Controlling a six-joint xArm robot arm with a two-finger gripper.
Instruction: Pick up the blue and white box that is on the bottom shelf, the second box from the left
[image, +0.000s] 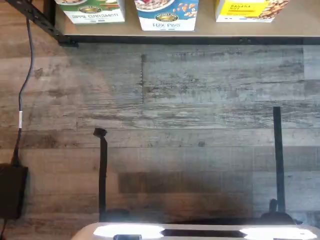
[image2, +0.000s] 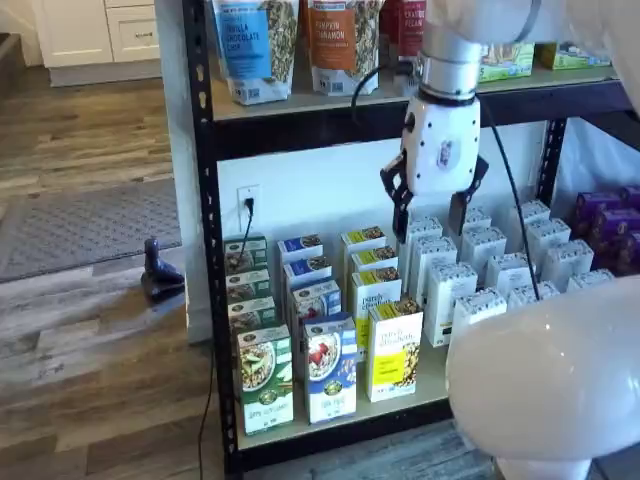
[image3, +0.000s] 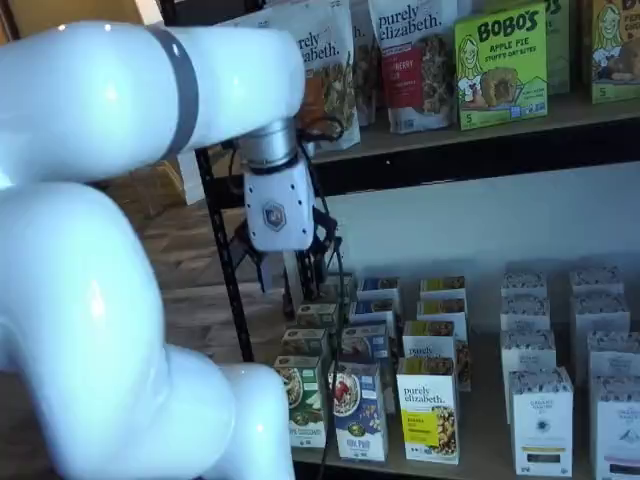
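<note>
1. Step in hand: looks like the approach, very early on. Nothing is held yet. The gripper (image2: 431, 212) is hung in front of the shelves, well above the boxes on the bottom shelf (image2: 440, 375), and a clear gap can be seen between its two black fingers, so they're apart and empty.

2. The blue box (image2: 329, 367) is stood upright at the shelf's front edge, toward its left end. It's flanked by the green box (image2: 264, 379) on its left and the yellow box (image2: 394, 350) on its right, both just beside it. More boxes are lined up right behind it.

3. In the wrist view only the lower part of the blue box (image: 166, 15) is caught, sat at the shelf's front edge, with wood floor (image: 165, 125) filling the rest. So the camera is pointed mostly at the floor in front of the shelf, not at the box.

4. What's called for next, probably: the gripper has to be brought down and across toward the shelf's left front corner and lined up on the blue box.

5. The tricky bit is likely the tight neighbours, so the fingers need to be slipped in without the green or yellow box being knocked.
</note>
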